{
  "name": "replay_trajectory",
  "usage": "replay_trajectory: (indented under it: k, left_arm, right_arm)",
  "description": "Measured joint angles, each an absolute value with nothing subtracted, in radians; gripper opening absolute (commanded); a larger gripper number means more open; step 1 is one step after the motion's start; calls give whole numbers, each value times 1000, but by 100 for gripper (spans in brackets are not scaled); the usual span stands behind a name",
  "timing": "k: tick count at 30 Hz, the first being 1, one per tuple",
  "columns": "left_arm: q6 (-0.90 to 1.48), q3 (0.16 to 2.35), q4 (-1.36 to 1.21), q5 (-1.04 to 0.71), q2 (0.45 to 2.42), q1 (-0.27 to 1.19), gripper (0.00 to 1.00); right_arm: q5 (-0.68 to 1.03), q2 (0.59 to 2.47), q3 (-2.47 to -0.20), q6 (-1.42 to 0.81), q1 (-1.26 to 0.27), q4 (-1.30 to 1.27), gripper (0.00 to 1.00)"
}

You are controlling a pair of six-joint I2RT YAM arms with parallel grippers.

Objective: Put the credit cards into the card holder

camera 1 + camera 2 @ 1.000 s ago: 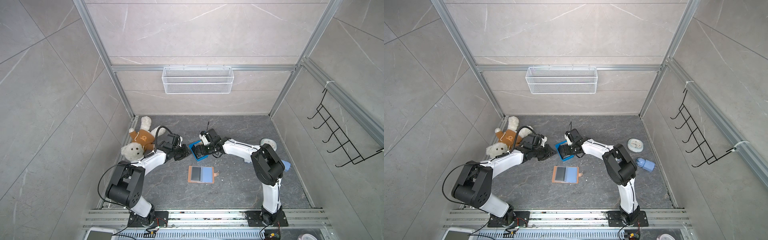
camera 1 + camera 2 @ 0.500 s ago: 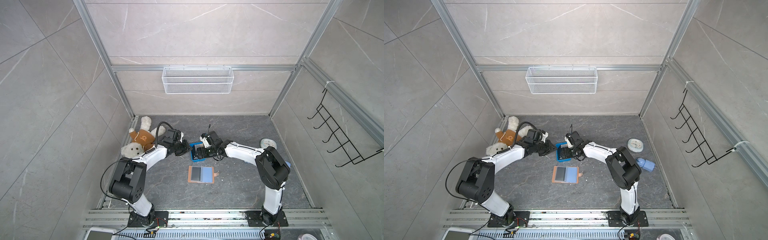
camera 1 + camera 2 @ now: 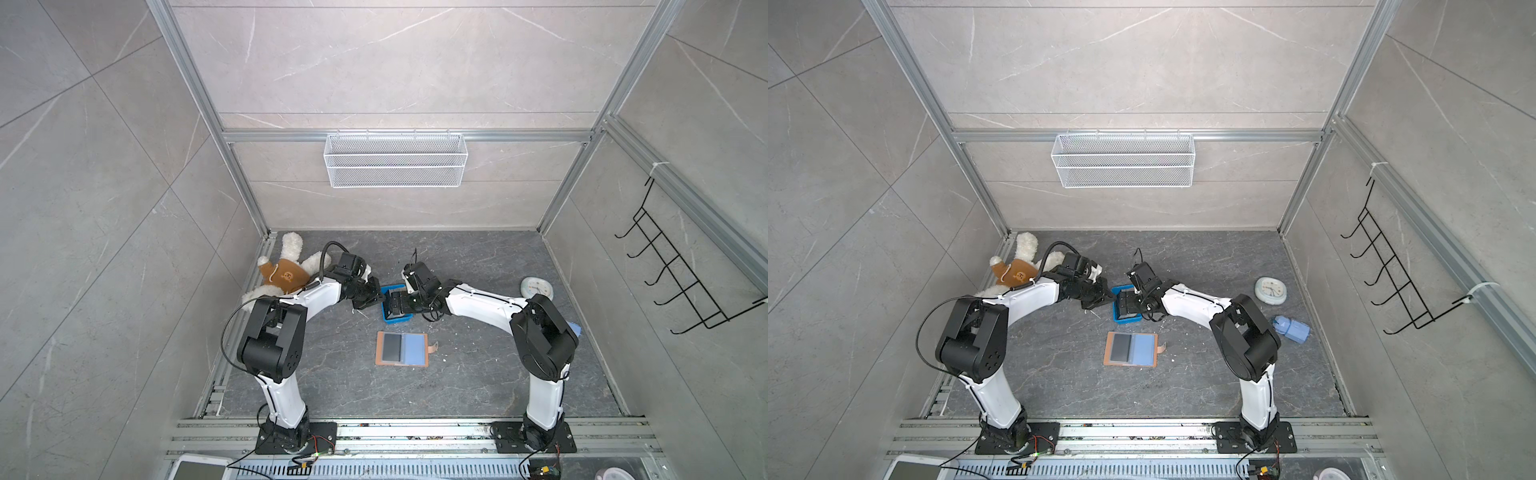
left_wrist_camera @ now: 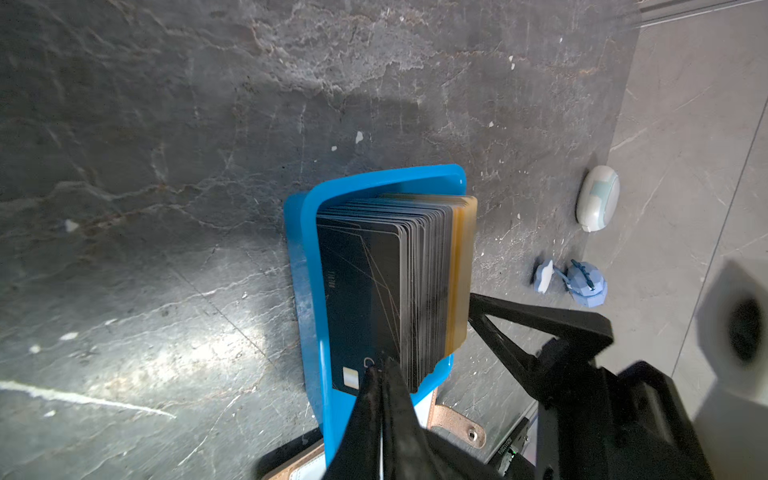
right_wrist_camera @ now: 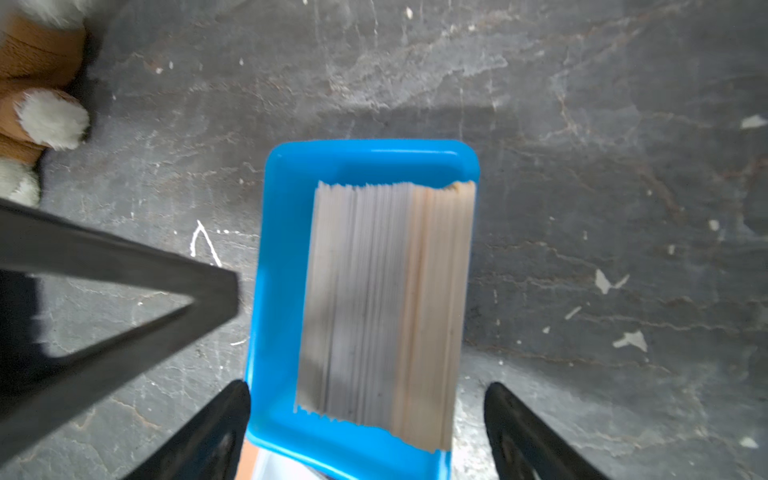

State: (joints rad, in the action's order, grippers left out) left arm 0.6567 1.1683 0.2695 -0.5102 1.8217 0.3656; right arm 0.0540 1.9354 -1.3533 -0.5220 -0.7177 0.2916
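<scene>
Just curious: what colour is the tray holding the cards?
Bright blue; the tray shows best in the right wrist view.

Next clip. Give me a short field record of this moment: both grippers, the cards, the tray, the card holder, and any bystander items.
left gripper: shut on the front card, at its near edge
right gripper: open, jaws either side of one end of the blue tray
cards: stacked on edge in the tray, dark at one end, tan at the other
card holder: lying open and flat, apart from the tray; a dark rectangle fills one half
bystanders: teddy bear, clock
</scene>
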Motion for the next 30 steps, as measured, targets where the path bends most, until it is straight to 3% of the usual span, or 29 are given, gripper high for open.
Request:
replay_trajectory:
  k: [30]
  left_arm:
    - [653,1229,321,-507,1912,366,2]
  right_arm:
    - [-36,2022,-1414,-558,-731,347,90]
